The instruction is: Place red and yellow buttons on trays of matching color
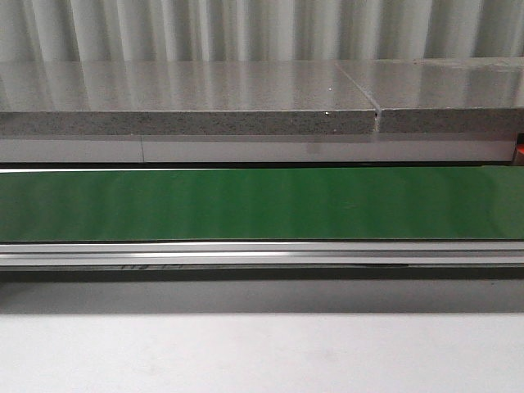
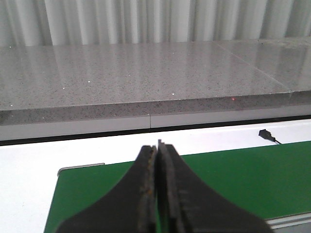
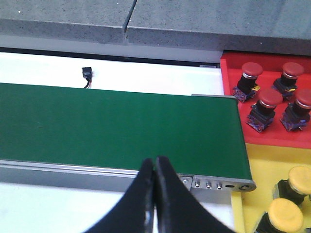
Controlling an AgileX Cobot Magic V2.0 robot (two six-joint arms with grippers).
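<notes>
buttons already sorted, belt running bare

buttons are sitting in their trays past the end of the conveyor belt [image 3: 116, 128], as your right wrist view is showing: four red buttons [image 3: 269, 104] are standing on the red tray [image 3: 228, 73] and the yellow buttons [image 3: 284, 211] are resting on the yellow tray [image 3: 265, 158] just beside it. each colour is matching its tray, so by this look you are either finishing or waiting for more parts.

your left gripper [image 2: 157, 160] is hanging over the green belt with its jaws pressed together, gripping nothing. your right gripper [image 3: 154, 167] is doing the same near the belt's end, closed and empty. both are probably idling above the belt because that is where a new button would be arriving.

the belt is lying bare in the front view, framed by a metal rail [image 1: 262, 252]. a speckled grey stone ledge [image 1: 188, 98] is running behind it, with pale corrugated wall panelling [image 1: 246, 29] beyond, and a white worktop [image 1: 262, 352] in front.
</notes>
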